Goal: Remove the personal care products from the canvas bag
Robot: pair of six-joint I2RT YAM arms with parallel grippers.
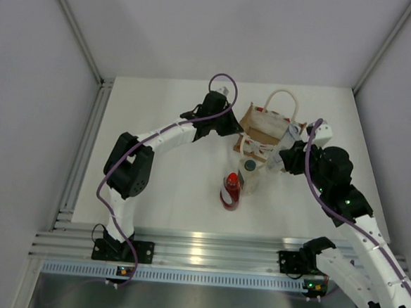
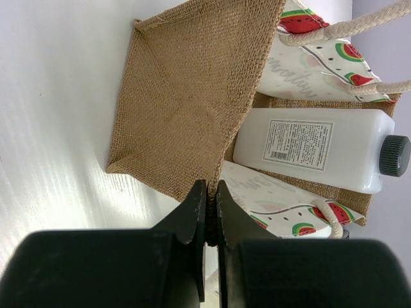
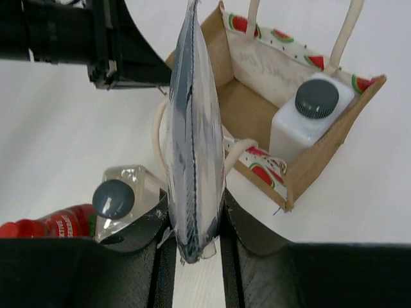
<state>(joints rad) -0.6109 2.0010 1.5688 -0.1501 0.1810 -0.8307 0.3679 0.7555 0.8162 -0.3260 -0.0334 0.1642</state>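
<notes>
Nearest the arm bases, the red bottle [image 1: 231, 191] and one whitish bottle [image 1: 248, 177] are standing side by side on the bench [image 1: 167, 201], already out. Just beyond them, the right pincer [image 3: 192, 239] is clenching the slim grey container [image 3: 192, 128], holding it raised by the rim of the canvas bag [image 2: 186, 96]. The left pincer [image 2: 208, 200] is pinching the bag's burlap edge, apparently steadying it. The second whitish bottle [image 2: 314, 146] is standing inside, so about half is finished: one to set down, one to fetch. Bare bench is showing left of the red bottle. The bag is sitting near the far wall, leaving little room behind.
</notes>
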